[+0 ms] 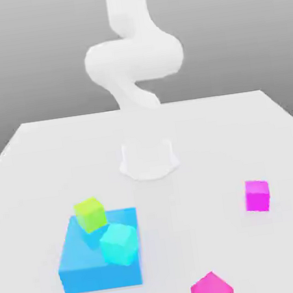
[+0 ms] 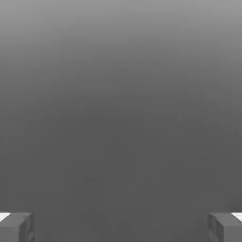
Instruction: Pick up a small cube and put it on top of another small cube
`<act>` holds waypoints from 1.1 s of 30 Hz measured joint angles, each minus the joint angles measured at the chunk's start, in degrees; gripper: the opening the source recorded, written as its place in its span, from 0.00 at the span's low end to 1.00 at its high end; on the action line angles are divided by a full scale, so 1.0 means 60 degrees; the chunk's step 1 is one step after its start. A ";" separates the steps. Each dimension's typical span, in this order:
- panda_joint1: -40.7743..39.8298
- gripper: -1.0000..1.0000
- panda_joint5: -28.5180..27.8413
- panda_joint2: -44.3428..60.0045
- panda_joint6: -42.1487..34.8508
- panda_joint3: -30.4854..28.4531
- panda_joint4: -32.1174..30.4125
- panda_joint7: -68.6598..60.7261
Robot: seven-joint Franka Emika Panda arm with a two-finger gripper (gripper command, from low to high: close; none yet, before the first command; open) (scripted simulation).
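Counting the table (image 1: 39, 157): two small magenta-pink cubes, one (image 1: 257, 196) toward the exterior view's right and one (image 1: 211, 290) at the near edge, well apart with open white room around them. A lime-green cube (image 1: 90, 214) and cyan cube (image 1: 119, 244) crowd atop a flat blue block (image 1: 100, 264). The gripper (image 2: 121, 227) is spread wide, empty.

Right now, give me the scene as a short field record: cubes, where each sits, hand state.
table: white top
blue block: flat, near the exterior view's left
green cube: on the blue block's far edge, tilted
cyan cube: on the blue block, tilted
pink cubes: one at the exterior view's right, one at the near edge, both on the table
hand: open, nothing between its fingers
stacking: not started
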 joint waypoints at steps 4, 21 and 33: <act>0.0382 0.50 0.0156 0.1442 0.0496 -0.0172 -0.0112 -0.0695; 0.1387 0.50 0.0579 0.7325 0.2541 -0.0242 -0.0578 -0.3389; 0.1460 0.00 0.0197 1.1074 0.4548 -0.0089 -0.0470 -0.4051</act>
